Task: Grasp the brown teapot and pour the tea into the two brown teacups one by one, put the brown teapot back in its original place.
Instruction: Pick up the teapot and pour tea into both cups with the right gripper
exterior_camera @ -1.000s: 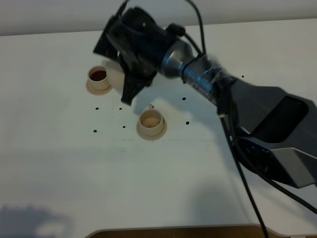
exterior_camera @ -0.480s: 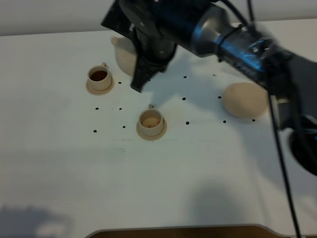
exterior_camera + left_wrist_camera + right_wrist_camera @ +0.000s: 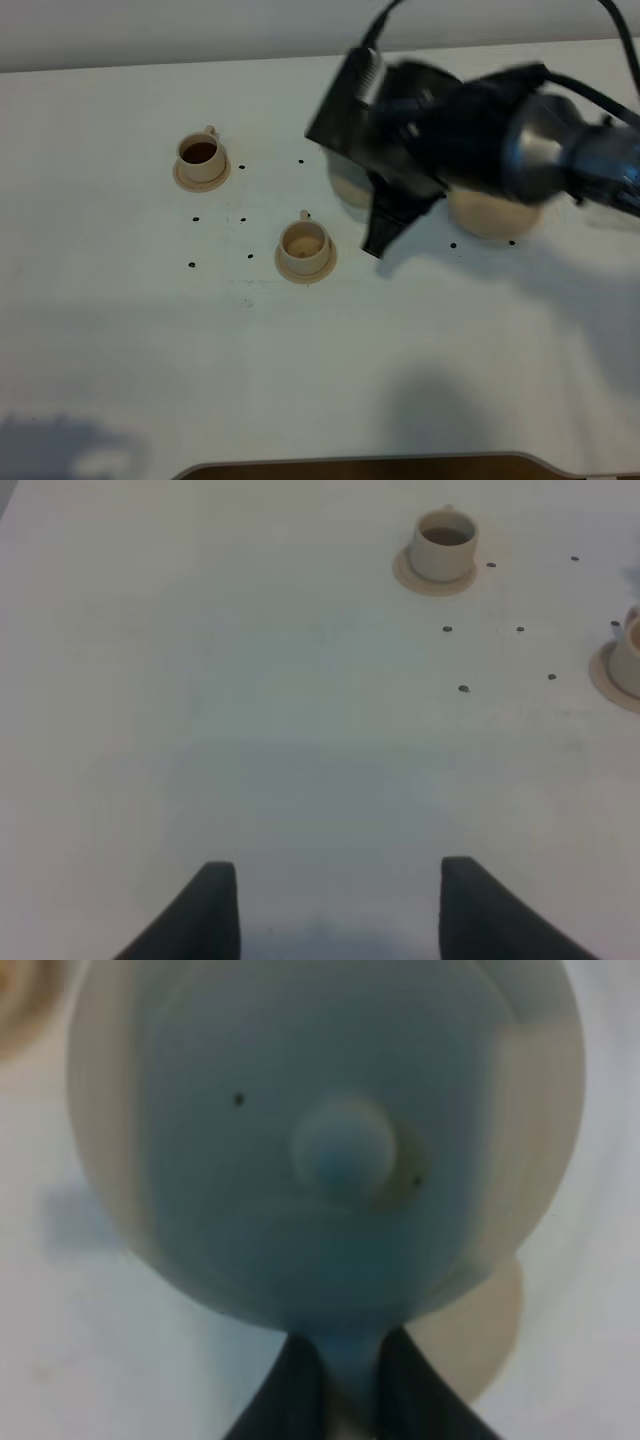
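Right gripper (image 3: 350, 1395): clamped shut on the thin loop handle of the brown teapot (image 3: 330, 1140), whose lid and knob fill the wrist view.
Teapot position: held above the table (image 3: 300, 380), just right of centre in the overhead picture, mostly hidden under the dark, blurred wrist.
Resting disc (image 3: 490, 215): at centre right, half covered by the arm, with the pot held clear of it to the left.
Far teacup (image 3: 200, 155): upper left, on its saucer, dark tea inside.
Near teacup (image 3: 303, 245): centre, close to the pot. Its inside is pale, and I cannot tell how full it is.
Left gripper (image 3: 338, 875): jaws apart, empty, over bare table.
Risk, grip: the hold is on the handle alone, so a heavy pot could swivel or slip.
Risk, landing: lowered from here, the pot would catch the disc's rim and tip.
Risk, spill: a quick swing could slosh tea out of the spout or knock the near teacup.
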